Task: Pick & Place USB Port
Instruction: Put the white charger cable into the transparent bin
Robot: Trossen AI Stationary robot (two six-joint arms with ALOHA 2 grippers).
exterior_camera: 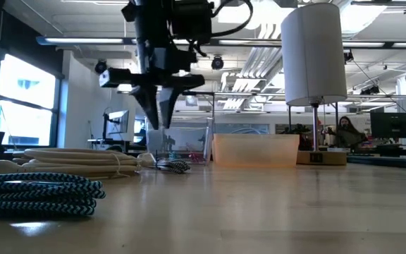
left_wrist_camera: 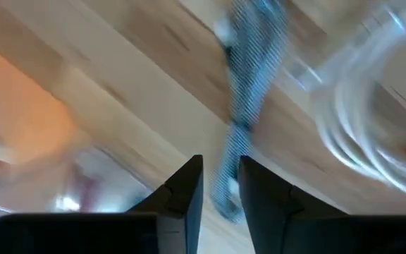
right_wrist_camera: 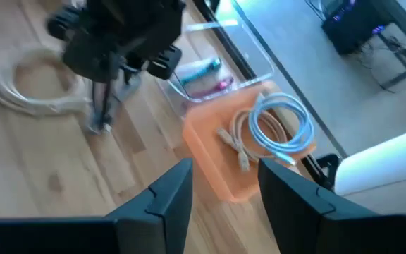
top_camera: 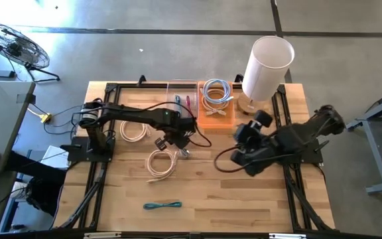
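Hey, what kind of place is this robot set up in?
Probably an open-plan lab or office: exposed ceiling lights, monitors on desks behind the wooden table, and a person seated there.

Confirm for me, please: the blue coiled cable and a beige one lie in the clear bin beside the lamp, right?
Not quite: the blue coiled cable and the beige one lie in the orange bin, not the clear bin. The high view shows it, and the lamp stands beside the orange bin.

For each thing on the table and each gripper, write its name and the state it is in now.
left gripper: part open, empty, above grey braided cable
right gripper: open, empty
orange bin: holds coiled cables
clear bin: holds small items
white coil: flat on table
teal cable: bundled, flat
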